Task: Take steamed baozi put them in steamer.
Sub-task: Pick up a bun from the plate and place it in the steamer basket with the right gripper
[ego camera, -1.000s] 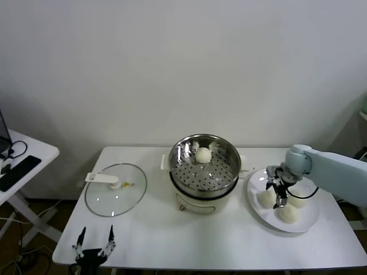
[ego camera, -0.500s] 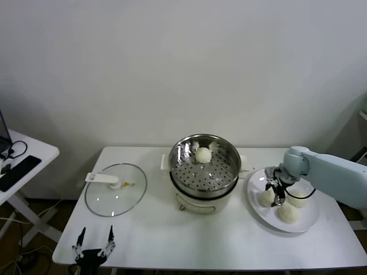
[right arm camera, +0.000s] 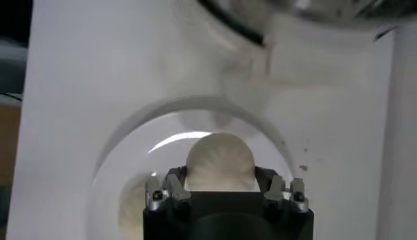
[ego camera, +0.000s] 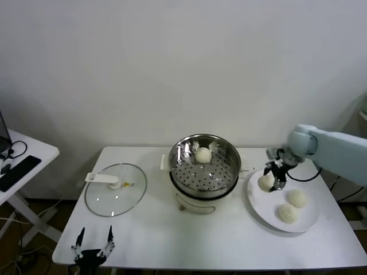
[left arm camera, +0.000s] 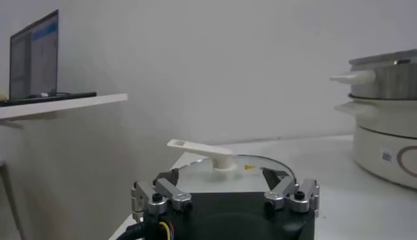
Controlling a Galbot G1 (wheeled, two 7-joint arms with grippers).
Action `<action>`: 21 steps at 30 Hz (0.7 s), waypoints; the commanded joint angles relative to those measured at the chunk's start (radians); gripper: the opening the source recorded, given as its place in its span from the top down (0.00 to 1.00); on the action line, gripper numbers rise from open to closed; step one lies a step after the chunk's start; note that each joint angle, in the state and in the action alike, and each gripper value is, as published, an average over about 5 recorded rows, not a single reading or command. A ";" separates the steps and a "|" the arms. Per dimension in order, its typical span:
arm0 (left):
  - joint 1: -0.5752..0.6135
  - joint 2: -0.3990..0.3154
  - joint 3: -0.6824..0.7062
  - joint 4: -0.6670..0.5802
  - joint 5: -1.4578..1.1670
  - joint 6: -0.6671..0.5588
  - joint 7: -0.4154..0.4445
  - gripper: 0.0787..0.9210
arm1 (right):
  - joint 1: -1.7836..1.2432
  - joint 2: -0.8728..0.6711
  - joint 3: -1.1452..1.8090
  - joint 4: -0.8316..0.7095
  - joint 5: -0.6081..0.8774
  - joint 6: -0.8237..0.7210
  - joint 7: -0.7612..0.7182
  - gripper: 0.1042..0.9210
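The right tool (ego camera: pixel 273 176) pinches one baozi (ego camera: pixel 266 182) above the plate (ego camera: pixel 309 220); the steamer (ego camera: pixel 205 162) lies to its left (one bun already inside). The left tool (ego camera: pixel 93 243), spread, idles low.

Place: looked like a lab or test room | Signs: bare white wall (ego camera: pixel 183 63), plain white table (ego camera: pixel 172 240), side desk (ego camera: pixel 34 154) with laptop (left arm camera: pixel 34 59) and loose cables (ego camera: pixel 14 150)

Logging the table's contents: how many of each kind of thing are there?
Cream-white round baozi buns: 4
Shiny steel steamer basket: 1
Flat glass lid: 1
White round plate: 1
Total: 7
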 commanded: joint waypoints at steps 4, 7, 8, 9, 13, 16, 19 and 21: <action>0.001 -0.024 0.004 -0.011 -0.002 0.003 0.001 0.12 | 0.480 0.149 -0.157 0.122 0.363 -0.046 -0.048 0.27; 0.002 -0.027 0.006 -0.014 -0.002 0.001 0.001 0.12 | 0.455 0.204 -0.096 0.141 0.416 -0.082 -0.028 0.27; 0.002 -0.027 0.007 -0.014 -0.002 0.001 0.001 0.12 | 0.435 0.226 -0.069 0.147 0.428 -0.096 -0.018 0.27; 0.002 -0.027 0.008 -0.015 -0.002 0.000 0.001 0.12 | 0.415 0.246 -0.046 0.149 0.435 -0.108 -0.009 0.27; 0.002 -0.027 0.008 -0.017 -0.001 -0.001 0.001 0.12 | 0.323 0.329 0.023 0.133 0.435 -0.146 0.028 0.27; 0.002 -0.028 0.008 -0.020 0.000 0.000 0.001 0.12 | 0.258 0.384 0.046 0.099 0.414 -0.161 0.046 0.27; 0.002 -0.029 0.008 -0.022 0.000 0.000 0.001 0.12 | 0.196 0.434 0.052 0.060 0.373 -0.163 0.059 0.27; 0.002 -0.029 0.009 -0.021 0.000 -0.001 0.001 0.12 | 0.157 0.459 0.053 0.040 0.340 -0.163 0.067 0.27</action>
